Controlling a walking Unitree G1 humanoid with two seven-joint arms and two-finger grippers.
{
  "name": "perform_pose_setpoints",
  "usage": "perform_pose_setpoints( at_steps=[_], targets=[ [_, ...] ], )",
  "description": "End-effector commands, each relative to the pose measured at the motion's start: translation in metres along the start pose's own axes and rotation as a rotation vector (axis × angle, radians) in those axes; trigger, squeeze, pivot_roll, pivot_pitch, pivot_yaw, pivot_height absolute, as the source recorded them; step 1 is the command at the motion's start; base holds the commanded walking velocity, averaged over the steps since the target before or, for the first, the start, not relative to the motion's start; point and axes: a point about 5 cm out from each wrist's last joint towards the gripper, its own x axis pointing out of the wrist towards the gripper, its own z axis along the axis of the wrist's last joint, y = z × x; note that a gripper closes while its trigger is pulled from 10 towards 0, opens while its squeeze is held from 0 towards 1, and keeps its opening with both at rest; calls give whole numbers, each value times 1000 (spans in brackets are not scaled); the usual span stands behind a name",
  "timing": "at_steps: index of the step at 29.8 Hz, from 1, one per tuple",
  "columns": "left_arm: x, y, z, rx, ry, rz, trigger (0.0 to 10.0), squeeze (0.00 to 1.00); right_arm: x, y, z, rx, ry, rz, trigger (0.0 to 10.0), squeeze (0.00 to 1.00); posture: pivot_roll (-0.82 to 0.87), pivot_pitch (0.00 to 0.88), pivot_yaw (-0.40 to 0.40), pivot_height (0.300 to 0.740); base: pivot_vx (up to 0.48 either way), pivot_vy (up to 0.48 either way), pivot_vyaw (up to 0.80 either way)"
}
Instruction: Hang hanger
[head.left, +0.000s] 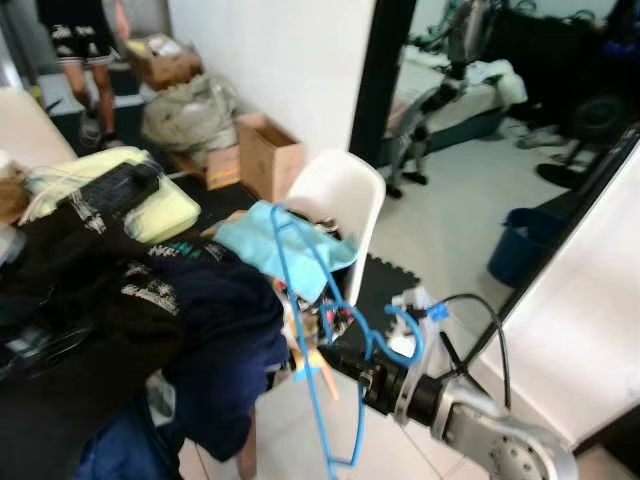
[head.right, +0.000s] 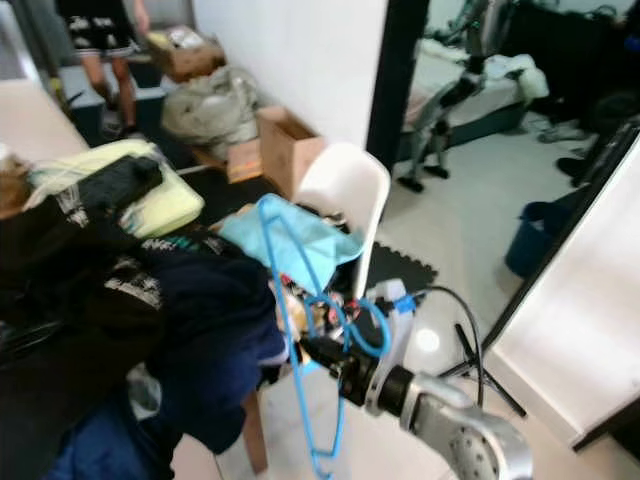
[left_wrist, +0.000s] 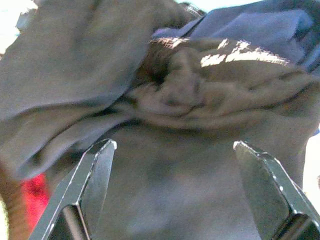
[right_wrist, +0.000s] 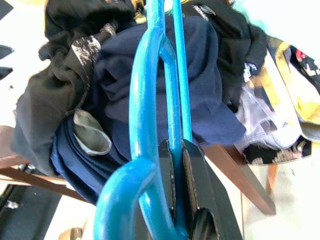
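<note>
Right wrist view shows the right gripper (right_wrist: 181, 165) with both black fingers pinched tight on a thin bar of the blue hanger (right_wrist: 150, 100). In the left eye view the hanger hangs at about 6 o'clock, beside a heap of dark clothes (head.left: 150, 320) at 9 o'clock (a white chair (head.left: 340, 195) stands behind). The left gripper (left_wrist: 175, 155) has its fingers spread wide before grey cloth (left_wrist: 165, 110).

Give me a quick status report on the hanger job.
Right claw shut on blue hanger, held out beside the clothes pile. Left claw open, close against dark fabric. White chair just ahead.
</note>
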Motion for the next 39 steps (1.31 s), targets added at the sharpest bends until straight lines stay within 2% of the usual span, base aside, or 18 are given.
perform_pose_setpoints(
  at_steps=[1, 2, 3, 6, 7, 8, 9, 10, 12, 14, 15, 16, 17, 18, 20, 22, 29, 39],
  targets=[
    [-9, 4, 8, 57, 15, 9, 10000, 1000, -2, 0, 2, -26, -1, -5, 10000, 0, -43, 64, -59, 736, 0, 0, 0],
    [-14, 6, 13, 77, -4, 29, 10000, 1000, -2, 0, 3, -63, 7, -18, 10000, 0, -42, 67, -58, 736, 0, 0, 0],
    [-11, 3, 23, 95, -77, 35, 10000, 475, -1, 1, 4, -96, 13, -29, 10000, 0, -38, 68, -60, 736, 0, 0, 0],
    [-6, -3, 33, 104, -168, 34, 10000, 475, 0, 2, 4, -122, 16, -38, 10000, 0, -38, 68, -60, 736, 0, 0, 0],
    [1, -9, 34, 71, -213, 20, 10000, 0, 0, 2, 4, -129, 17, -36, 10000, 0, -47, 71, -61, 736, 0, 0, 0],
    [18, -17, 32, -28, -304, 55, 10000, 0, 0, 0, 7, -118, -3, -52, 10000, 0, -47, 76, -61, 736, 0, 0, 0],
    [18, -17, 32, -28, -304, 55, 10000, 0, 0, 0, 7, -118, -3, -52, 10000, 0, -47, 76, -61, 736, 0, 0, 0],
    [34, -25, 31, -133, -381, 88, 10000, 0, 0, -3, 9, -99, -26, -66, 10000, 0, -43, 77, -61, 736, 0, 0, 0],
    [75, -69, 21, -281, -448, 99, 10000, 0, 1, -12, 18, -59, -97, -128, 10000, 0, -52, 75, -57, 736, 0, 0, 0],
    [75, -69, 21, -281, -448, 99, 10000, 0, 1, -12, 18, -59, -97, -128, 10000, 0, -52, 75, -57, 736, 0, 0, 0],
    [86, -96, 14, -347, -452, 64, 10000, 0, 0, -16, 22, -63, -127, -171, 10000, 0, -55, 78, -57, 736, 0, 0, 0],
    [86, -96, 14, -347, -452, 64, 10000, 0, 0, -16, 22, -63, -127, -171, 10000, 0, -55, 78, -57, 736, 0, 0, 0],
    [92, -122, 9, -411, -456, 12, 10000, 0, -1, -20, 25, -77, -145, -218, 10000, 0, -54, 85, -62, 736, 0, 0, 0],
    [92, -122, 9, -411, -456, 12, 10000, 0, -1, -20, 25, -77, -145, -218, 10000, 0, -54, 85, -62, 736, 0, 0, 0],
    [93, -150, -6, -510, -419, -9, 10000, 0, -3, -22, 26, -153, -140, -286, 10000, 0, -50, 92, -57, 736, 0, 0, 0],
    [90, -162, -18, -531, -371, -16, 10000, 0, -3, -19, 25, -207, -130, -299, 10000, 0, -44, 95, -63, 736, 0, 0, 0],
    [88, -161, -17, -526, -385, 7, 10000, 0, -1, -18, 24, -188, -137, -284, 10000, 0, -25, 92, -58, 736, 0, 0, 0],
    [93, -123, 32, -382, -546, 242, 10000, 0, 4, -22, 38, -129, -222, -294, 10000, 0, -24, 86, -37, 736, -64, 0, 0]
  ],
)
